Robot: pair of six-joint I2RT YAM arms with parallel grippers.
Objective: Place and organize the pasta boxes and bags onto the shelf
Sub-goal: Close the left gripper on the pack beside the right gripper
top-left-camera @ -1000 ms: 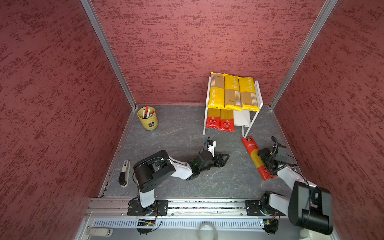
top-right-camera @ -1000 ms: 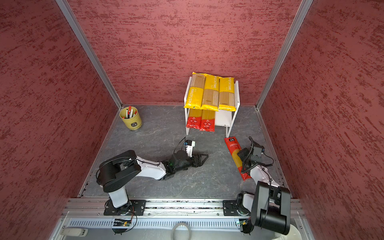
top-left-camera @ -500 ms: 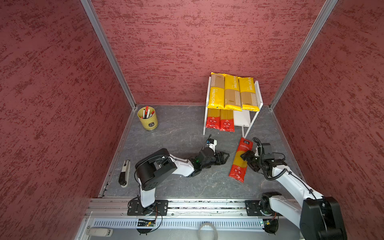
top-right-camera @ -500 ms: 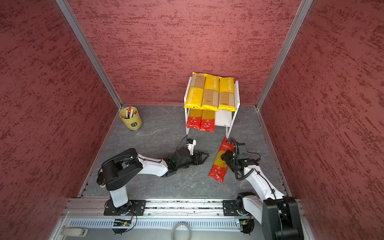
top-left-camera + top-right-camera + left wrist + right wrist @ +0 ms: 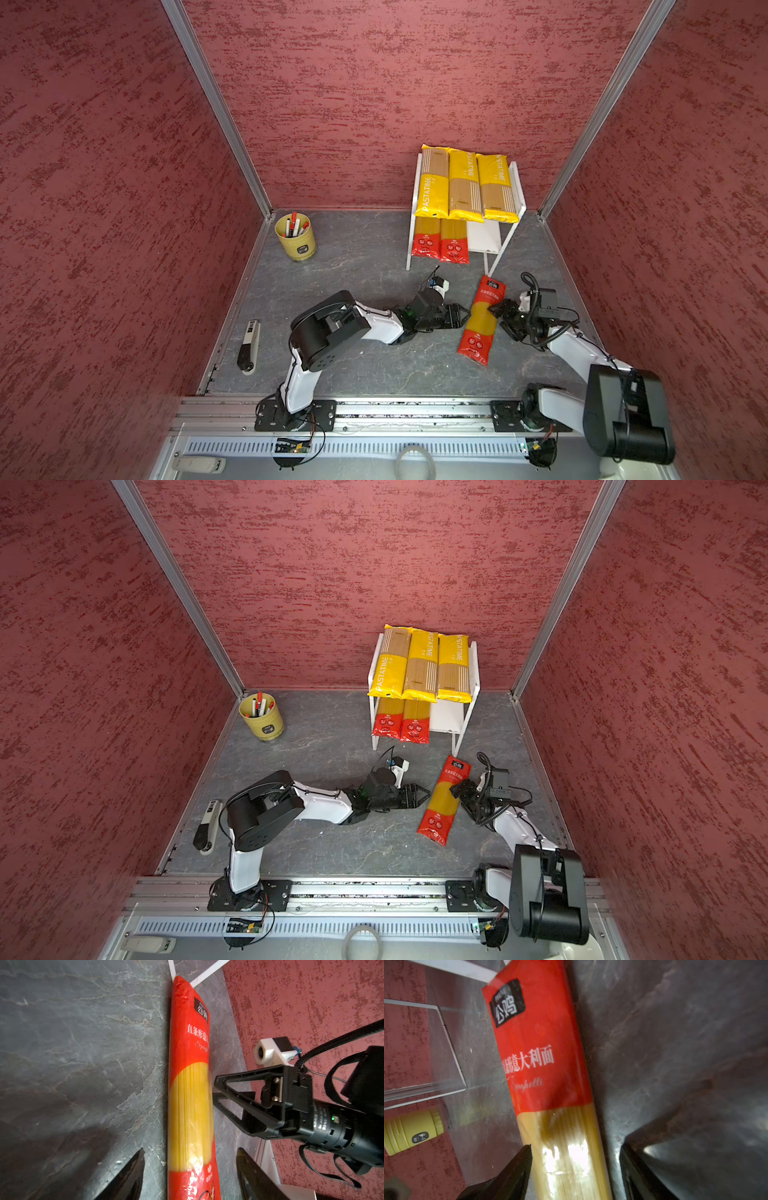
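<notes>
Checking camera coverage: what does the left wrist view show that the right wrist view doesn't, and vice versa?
Only the left wrist view: the right pincer, open beside the red spaghetti pack, with its white camera. Only the right wrist view: the yellow-green cup. Both: that pack lying on the grey floor, between the viewing arm's own open fingers.

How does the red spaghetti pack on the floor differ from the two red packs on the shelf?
The floor pack lies slanted on the floor; the shelved red packs lie straight, side by side, on the shelf's lower board. The floor pack shows whole; the shelved red packs are partly hidden below the yellow packs. All three show a red end and a see-through spaghetti middle.
</notes>
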